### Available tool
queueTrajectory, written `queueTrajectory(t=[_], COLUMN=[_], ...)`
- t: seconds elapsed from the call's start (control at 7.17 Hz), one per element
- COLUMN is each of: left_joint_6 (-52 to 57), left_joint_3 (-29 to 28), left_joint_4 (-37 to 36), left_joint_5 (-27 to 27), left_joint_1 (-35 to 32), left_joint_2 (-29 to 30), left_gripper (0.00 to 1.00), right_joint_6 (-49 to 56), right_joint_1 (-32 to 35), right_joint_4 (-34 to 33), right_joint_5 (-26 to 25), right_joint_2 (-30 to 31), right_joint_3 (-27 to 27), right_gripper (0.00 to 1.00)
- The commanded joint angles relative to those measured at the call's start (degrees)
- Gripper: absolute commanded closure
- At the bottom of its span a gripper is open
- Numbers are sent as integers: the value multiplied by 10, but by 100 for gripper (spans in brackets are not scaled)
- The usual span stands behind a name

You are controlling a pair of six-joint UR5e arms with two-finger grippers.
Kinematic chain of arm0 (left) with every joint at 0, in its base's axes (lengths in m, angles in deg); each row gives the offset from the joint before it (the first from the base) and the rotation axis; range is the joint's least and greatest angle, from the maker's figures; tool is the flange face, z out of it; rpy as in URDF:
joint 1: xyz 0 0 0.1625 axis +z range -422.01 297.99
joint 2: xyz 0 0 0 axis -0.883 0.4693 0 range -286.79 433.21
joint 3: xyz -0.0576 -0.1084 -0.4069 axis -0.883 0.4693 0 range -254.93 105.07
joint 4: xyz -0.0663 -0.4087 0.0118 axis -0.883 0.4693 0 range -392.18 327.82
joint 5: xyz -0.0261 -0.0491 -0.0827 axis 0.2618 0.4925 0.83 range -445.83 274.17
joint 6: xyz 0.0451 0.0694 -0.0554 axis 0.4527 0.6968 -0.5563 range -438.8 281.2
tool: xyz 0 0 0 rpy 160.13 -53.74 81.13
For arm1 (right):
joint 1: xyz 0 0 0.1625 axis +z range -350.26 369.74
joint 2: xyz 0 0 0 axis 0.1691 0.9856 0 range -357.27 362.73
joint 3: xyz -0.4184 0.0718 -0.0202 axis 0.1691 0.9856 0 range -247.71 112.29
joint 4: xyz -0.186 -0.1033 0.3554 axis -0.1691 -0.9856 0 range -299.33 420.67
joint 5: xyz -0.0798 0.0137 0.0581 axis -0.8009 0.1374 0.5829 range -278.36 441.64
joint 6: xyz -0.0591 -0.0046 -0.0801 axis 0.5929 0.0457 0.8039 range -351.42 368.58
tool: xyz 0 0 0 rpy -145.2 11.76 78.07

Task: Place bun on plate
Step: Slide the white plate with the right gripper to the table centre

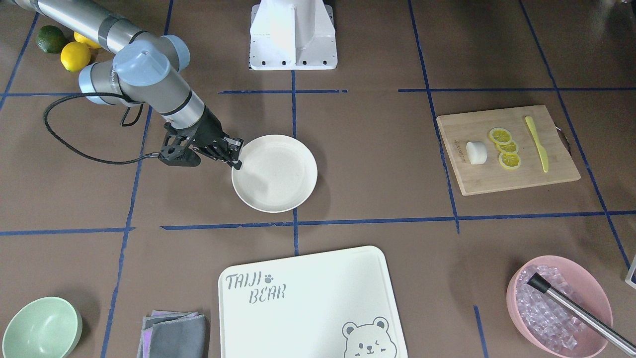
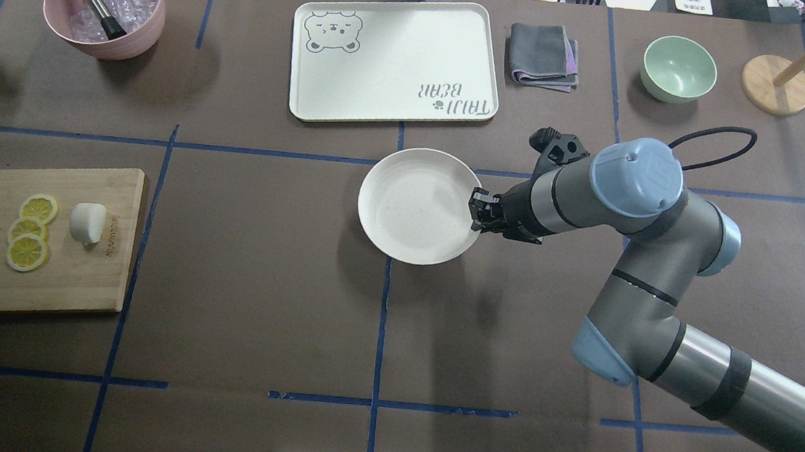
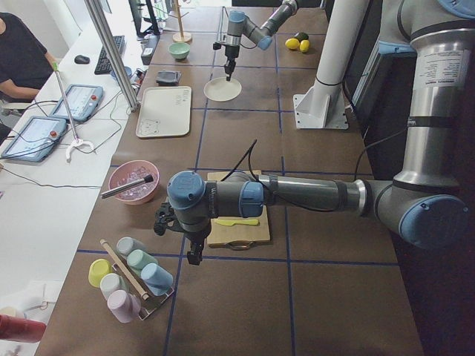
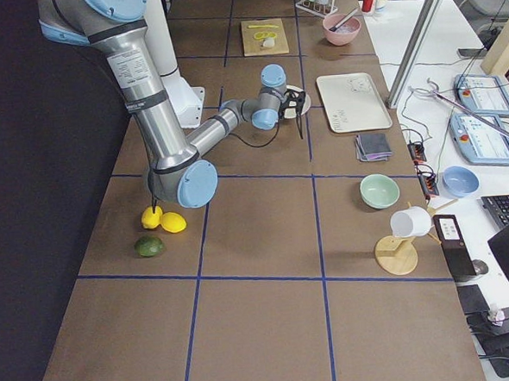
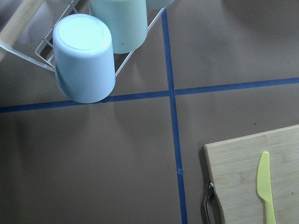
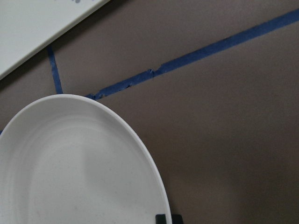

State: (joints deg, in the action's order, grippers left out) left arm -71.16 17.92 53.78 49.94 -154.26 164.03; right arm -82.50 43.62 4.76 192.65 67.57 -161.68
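The bun (image 1: 476, 152) (image 2: 87, 222) lies on a wooden board (image 1: 512, 174), beside three lemon slices (image 1: 507, 147). The plate (image 1: 276, 174) (image 2: 411, 216) (image 6: 70, 168) is held up above mid-table by my right gripper, with nothing on it. My right gripper (image 1: 238, 158) (image 2: 478, 211) is tilted down at the plate's rim, on the side away from the bun. Its dark fingertips (image 6: 163, 219) straddle the rim and look shut on it. My left gripper (image 3: 194, 256) shows only in the exterior left view, hanging off the board's outer end. I cannot tell whether it is open or shut.
A yellow knife (image 1: 537, 144) (image 5: 265, 186) lies on the wooden board. A bear-printed board (image 1: 308, 298), a pink bowl of ice (image 1: 556, 303), a mint bowl (image 1: 39, 328) and a folded cloth (image 1: 174, 333) line the far side. A rack of cups (image 5: 84, 56) stands beyond the wooden board.
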Motion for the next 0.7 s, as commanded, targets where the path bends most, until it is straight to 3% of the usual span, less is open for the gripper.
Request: queueTrajectory(t=[0.0, 0.56], left_joint_6=[0, 0], left_joint_3=[0, 0], left_joint_4=[0, 0], left_joint_5=[0, -1], left_joint_1=[0, 0], left_joint_2=[0, 0], left_gripper=[0, 0], right_joint_6=[-8, -12], right_joint_1=[-29, -51], right_joint_4=[-5, -9], right_joint_5=[-30, -48], right_joint_2=[-3, -8], right_joint_3=[1, 0], right_gripper=[100, 98])
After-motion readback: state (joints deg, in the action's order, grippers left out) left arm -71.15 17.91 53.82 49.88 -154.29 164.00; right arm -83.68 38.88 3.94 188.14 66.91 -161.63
